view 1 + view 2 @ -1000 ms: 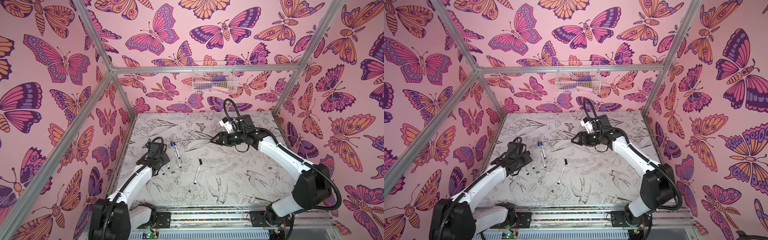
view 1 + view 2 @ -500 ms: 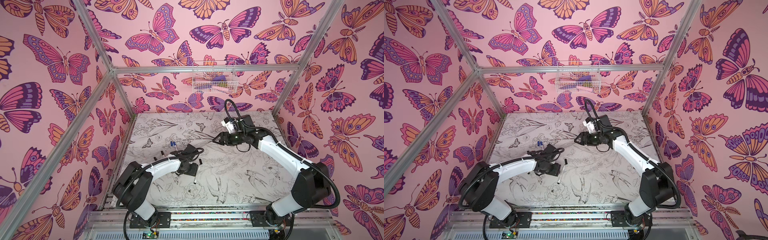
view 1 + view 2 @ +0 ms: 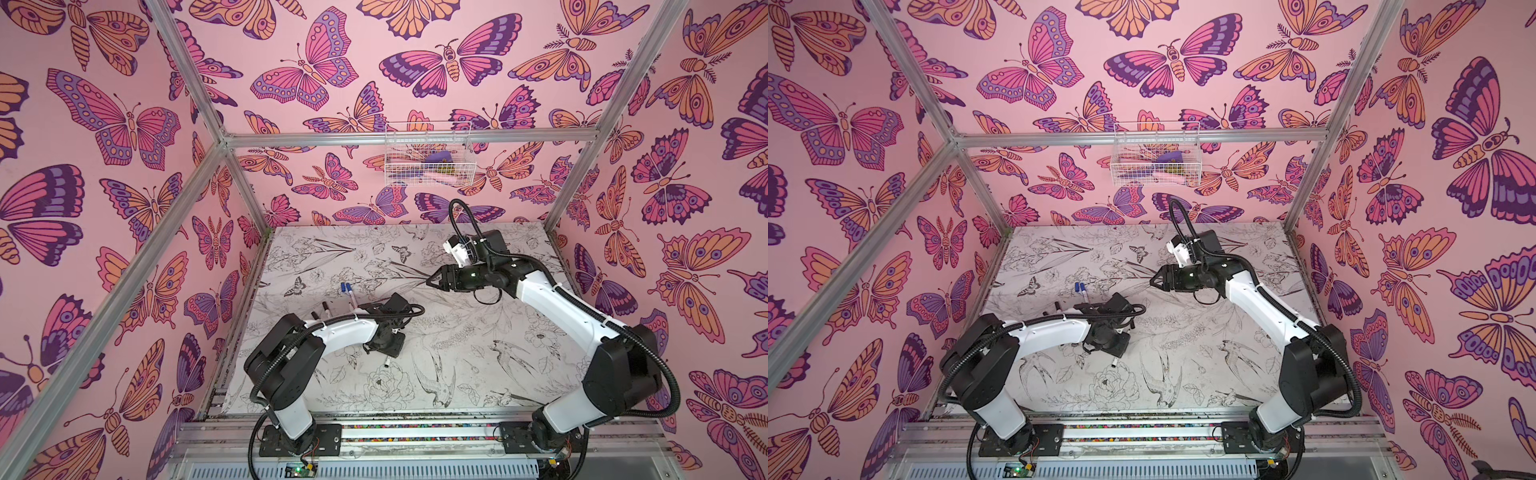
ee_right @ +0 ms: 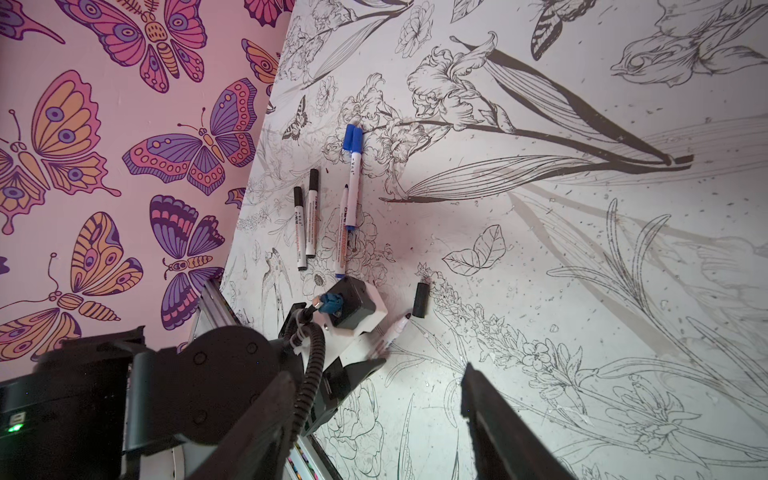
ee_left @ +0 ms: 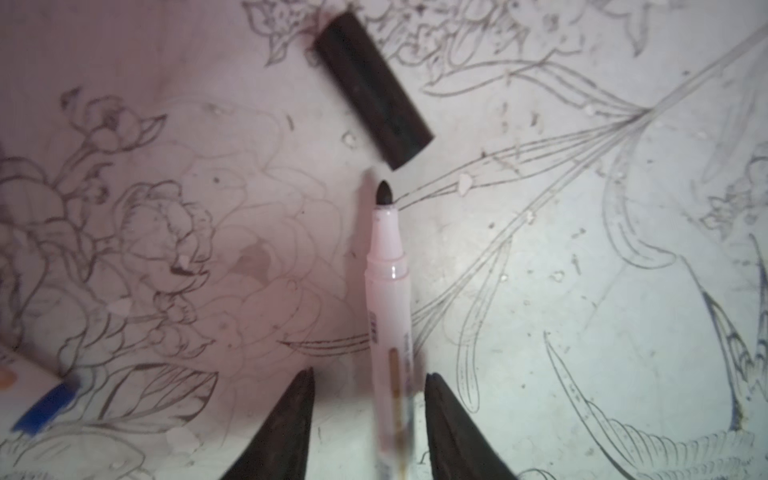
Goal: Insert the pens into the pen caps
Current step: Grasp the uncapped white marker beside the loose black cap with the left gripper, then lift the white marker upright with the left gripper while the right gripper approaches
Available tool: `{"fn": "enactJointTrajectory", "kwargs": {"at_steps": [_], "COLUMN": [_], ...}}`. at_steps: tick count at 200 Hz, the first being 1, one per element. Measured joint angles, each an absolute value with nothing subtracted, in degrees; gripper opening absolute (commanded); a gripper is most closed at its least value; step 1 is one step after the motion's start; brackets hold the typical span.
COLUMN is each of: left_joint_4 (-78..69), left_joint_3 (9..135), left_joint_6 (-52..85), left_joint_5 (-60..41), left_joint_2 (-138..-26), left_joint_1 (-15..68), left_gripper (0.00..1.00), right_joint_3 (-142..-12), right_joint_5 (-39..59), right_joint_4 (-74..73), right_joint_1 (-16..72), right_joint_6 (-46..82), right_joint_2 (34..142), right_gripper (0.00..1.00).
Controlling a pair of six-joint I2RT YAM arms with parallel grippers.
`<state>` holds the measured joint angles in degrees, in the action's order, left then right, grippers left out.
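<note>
An uncapped white pen point(image 5: 388, 299) with a black tip lies on the patterned table, its tip just short of a loose black pen cap point(image 5: 372, 89). My left gripper point(image 5: 370, 376) is low over this pen, open, with one finger on each side of the barrel and a gap on both sides. In both top views the left wrist hides all but the pen's end point(image 3: 386, 362) point(image 3: 1113, 365). The right wrist view shows the same pen point(image 4: 395, 330) and cap point(image 4: 419, 300). My right gripper point(image 3: 428, 281) point(image 4: 376, 370) hangs open and empty above mid-table.
Several more pens lie toward the left wall: two black-capped ones point(image 4: 305, 220), a blue-capped one point(image 4: 353, 166) with a blue cap point(image 4: 348, 137) beside it, and one with a bare tip point(image 4: 343, 232). A wire basket point(image 3: 428, 166) hangs on the back wall.
My left arm has swung from the pens by the left wall to the middle, come down over the uncapped black pen, and its jaws have narrowed. The right arm has hardly moved.
</note>
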<state>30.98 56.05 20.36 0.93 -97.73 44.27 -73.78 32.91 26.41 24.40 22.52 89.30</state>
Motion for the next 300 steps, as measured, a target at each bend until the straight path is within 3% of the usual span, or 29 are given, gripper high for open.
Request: {"fn": "enactJointTrajectory", "kwargs": {"at_steps": [41, 88, 124, 183, 210, 250, 281, 293, 300], "left_joint_4": [32.10, 28.40, 11.09, -0.99, -2.68, -3.62, -4.10, -4.27, -4.27], "left_joint_3": [56.01, 52.80, 51.96, 52.58, 52.58, 52.42, 52.03, 52.03, 52.03], "left_joint_6": [23.92, 22.79, 23.51, 25.08, 25.12, 25.10, 25.12, 25.12, 25.12], "left_joint_5": [4.89, -2.90, -11.03, -17.85, -18.50, -18.39, -18.46, -18.46, -18.48], "left_joint_2": [-97.67, -89.34, -77.87, -80.55, -80.42, -79.68, -79.61, -79.64, -79.64], "left_joint_1": [44.75, 37.67, 34.89, 35.44, 36.47, 37.17, 37.17, 37.17, 37.17], "left_gripper": [0.00, 0.00, 0.00, 0.00, 0.00, 0.00, 0.00, 0.11, 0.29], "right_joint_3": [-73.58, -70.26, -68.49, -70.65, -72.18, -73.32, -73.71, -73.73, -73.78], "right_joint_5": [32.56, 34.13, 35.09, 37.34, 37.36, 37.36, 37.34, 37.39, 37.39], "right_joint_4": [26.11, 22.17, 18.26, 13.28, 12.53, 12.64, 12.84, 12.86, 12.93], "right_joint_1": [24.18, 24.10, 25.34, 29.80, 29.98, 30.22, 30.52, 30.52, 30.52], "right_joint_6": [22.68, 25.96, 29.15, 31.70, 31.97, 32.56, 32.56, 32.53, 32.53], "right_joint_2": [89.25, 89.23, 89.27, 90.32, 92.42, 94.74, 94.76, 94.76, 94.76], "right_gripper": [0.66, 0.65, 0.64, 0.59, 0.50, 0.22, 0.11, 0.09, 0.08]}}
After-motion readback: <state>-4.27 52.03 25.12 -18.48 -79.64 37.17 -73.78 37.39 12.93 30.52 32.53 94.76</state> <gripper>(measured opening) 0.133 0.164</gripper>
